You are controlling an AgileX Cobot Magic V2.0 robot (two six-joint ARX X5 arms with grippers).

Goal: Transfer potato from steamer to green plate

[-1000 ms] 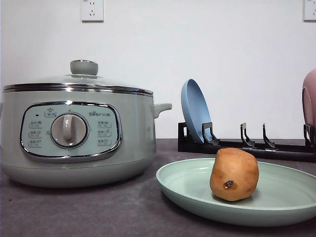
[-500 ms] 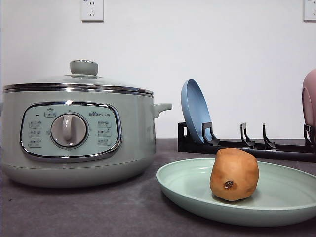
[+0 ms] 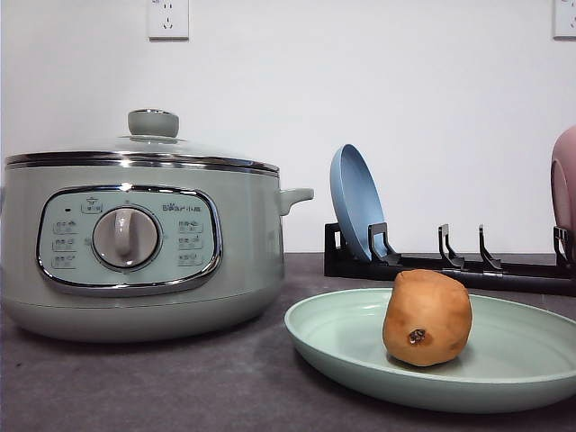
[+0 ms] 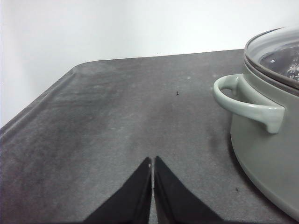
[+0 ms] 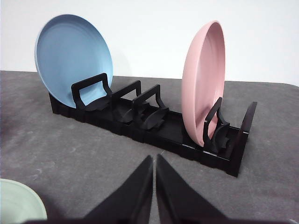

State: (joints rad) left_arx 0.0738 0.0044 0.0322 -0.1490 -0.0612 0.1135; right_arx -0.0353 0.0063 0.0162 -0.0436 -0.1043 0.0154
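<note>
The orange-brown potato (image 3: 427,318) rests on the pale mint-green plate (image 3: 504,373) at the front right of the table, its dark spot facing the camera. To its left stands the grey-green steamer (image 3: 135,243) with its glass lid on; its side handle (image 4: 247,102) also appears in the left wrist view. My left gripper (image 4: 153,163) is shut with nothing in it, low over bare table beside the steamer. My right gripper (image 5: 154,161) is shut and empty, pointing at the dish rack, with the green plate's rim (image 5: 18,205) at the view's corner.
A black dish rack (image 5: 154,126) stands behind the green plate, holding an upright blue plate (image 5: 72,60) and an upright pink plate (image 5: 203,81). The dark grey table (image 4: 117,116) ends at a rounded corner near the white wall.
</note>
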